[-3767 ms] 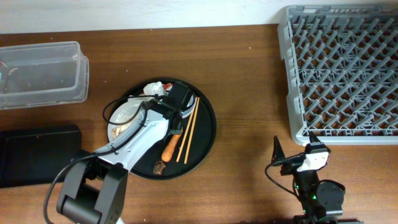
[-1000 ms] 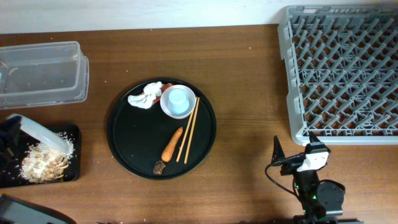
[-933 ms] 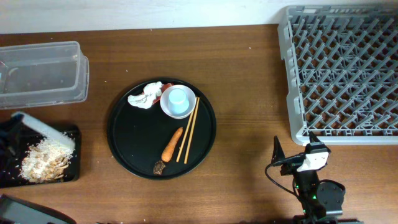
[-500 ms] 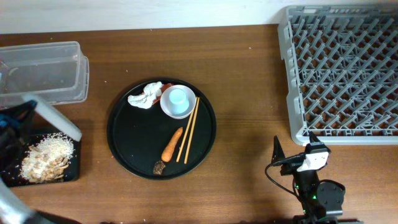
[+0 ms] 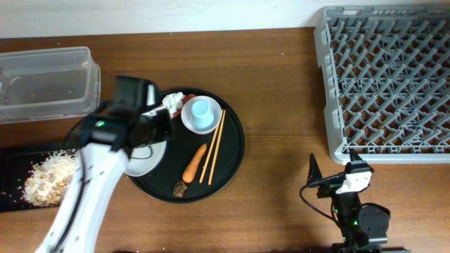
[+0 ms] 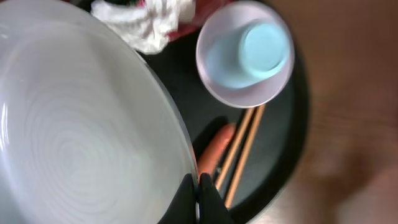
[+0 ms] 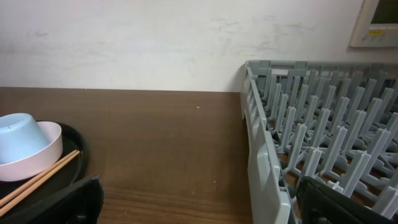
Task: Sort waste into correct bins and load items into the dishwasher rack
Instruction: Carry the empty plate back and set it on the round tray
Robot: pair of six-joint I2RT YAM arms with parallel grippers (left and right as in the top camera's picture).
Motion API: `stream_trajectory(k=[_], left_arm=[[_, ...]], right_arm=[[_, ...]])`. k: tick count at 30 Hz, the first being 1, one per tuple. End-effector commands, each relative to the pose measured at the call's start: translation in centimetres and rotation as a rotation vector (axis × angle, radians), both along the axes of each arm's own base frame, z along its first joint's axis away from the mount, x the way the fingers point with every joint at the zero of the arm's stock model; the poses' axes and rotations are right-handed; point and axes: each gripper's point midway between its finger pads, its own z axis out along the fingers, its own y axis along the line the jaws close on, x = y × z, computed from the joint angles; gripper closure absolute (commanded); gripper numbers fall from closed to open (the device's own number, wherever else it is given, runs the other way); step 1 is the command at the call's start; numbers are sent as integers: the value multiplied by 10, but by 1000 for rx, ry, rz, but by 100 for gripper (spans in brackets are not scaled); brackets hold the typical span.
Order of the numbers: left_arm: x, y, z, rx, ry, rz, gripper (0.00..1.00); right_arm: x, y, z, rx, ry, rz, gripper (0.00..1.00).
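- Clear tub (image 5: 46,83): far-left part of the worktop, long axis left to right, walls see-through.
- Black tray (image 5: 14,163): just in front of the tub at the left edge, long axis left to right. Rice and beige scraps (image 5: 46,179) are heaped in it.
- Left arm (image 5: 95,176): reaches from the near-left edge toward the round tray (image 5: 232,151). The left jaws are together, clamped on the rim of the white plate (image 6: 81,124).
- Plate: over the left part of the round tray, face up, plain white with faint concentric rings (the arm hides part of it from overhead).
- Tissue (image 5: 171,105): crumpled, white, at the far-left rim of the round tray, with the red wrapper (image 6: 180,28) against it.
- Bowl (image 5: 200,128): just right of the tissue, with the light-blue cup (image 5: 200,110) inside.
- Carrot (image 5: 195,163): orange, long axis diagonal, far end leaning right. The dark scrap (image 5: 180,188) lies just off its near end.
- Chopsticks (image 5: 213,146): side by side, just right of the carrot, long axis nearly near-to-far, far ends beside the bowl.
- Right arm (image 5: 355,211): at the near-right edge. The right jaws stand wide apart with nothing between them.
- Rack (image 5: 387,77): grey, far-right corner, pegs upright.
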Motion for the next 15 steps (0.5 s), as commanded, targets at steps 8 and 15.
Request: stream_trajectory(k=[8,15], left_arm=[[6,-10,-107,181,279,-10,99],[11,-25,-106,114,259,-34,89]], right_arm=[[1,-3,-6,-7,6,-15,2],[1,-3,-6,-6,6,-15,2]])
